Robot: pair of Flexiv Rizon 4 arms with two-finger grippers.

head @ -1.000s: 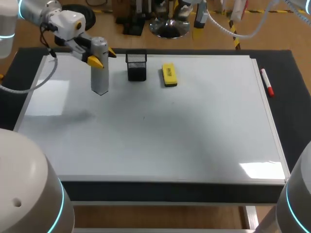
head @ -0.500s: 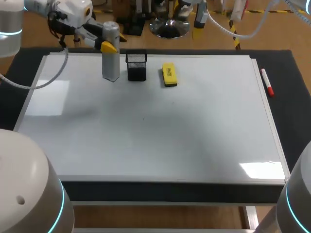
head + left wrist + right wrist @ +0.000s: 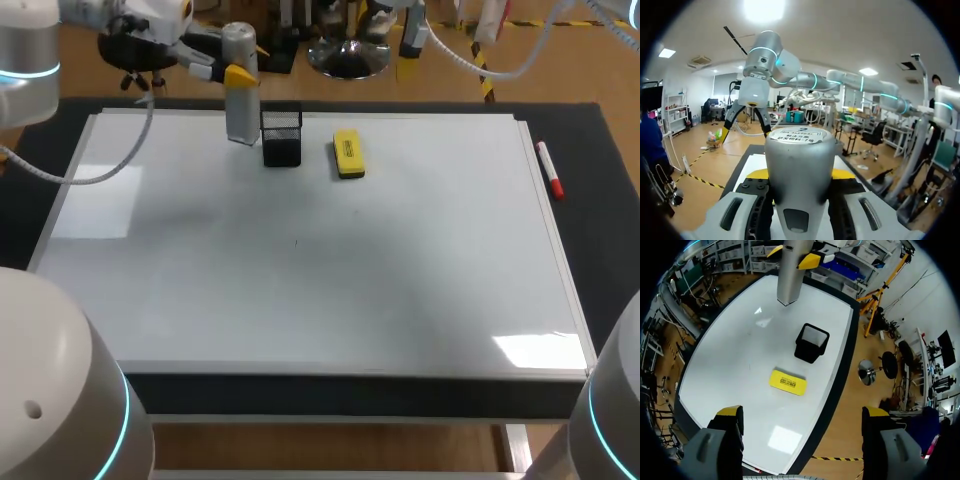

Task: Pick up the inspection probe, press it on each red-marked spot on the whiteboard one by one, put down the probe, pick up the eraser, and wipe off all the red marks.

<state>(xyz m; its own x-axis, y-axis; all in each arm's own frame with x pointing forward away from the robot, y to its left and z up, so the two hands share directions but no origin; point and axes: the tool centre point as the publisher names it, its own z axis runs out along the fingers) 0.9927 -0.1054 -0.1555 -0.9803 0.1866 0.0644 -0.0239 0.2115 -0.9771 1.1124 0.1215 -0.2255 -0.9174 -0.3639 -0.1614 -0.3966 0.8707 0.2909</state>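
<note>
The inspection probe point(image 3: 240, 100), a silver cylinder, hangs upright over the back edge of the whiteboard point(image 3: 300, 270), just left of the black mesh holder point(image 3: 282, 137). My left gripper point(image 3: 238, 72) is shut on it near its top; in the left wrist view the probe point(image 3: 799, 165) fills the gap between the fingers of the left gripper point(image 3: 800, 175). The yellow eraser point(image 3: 347, 154) lies right of the holder. My right gripper point(image 3: 802, 412) is open high above the table, looking down on the probe point(image 3: 791, 270), holder point(image 3: 811, 342) and eraser point(image 3: 787, 382). I see no red marks on the board.
A red marker point(image 3: 549, 169) lies on the black mat beside the whiteboard's right edge. The board's surface shows only a tiny dark speck point(image 3: 296, 241) near its middle.
My left arm has carried the probe up and to the right, from over the board's back left part to just beside the black holder. The right gripper has not changed.
</note>
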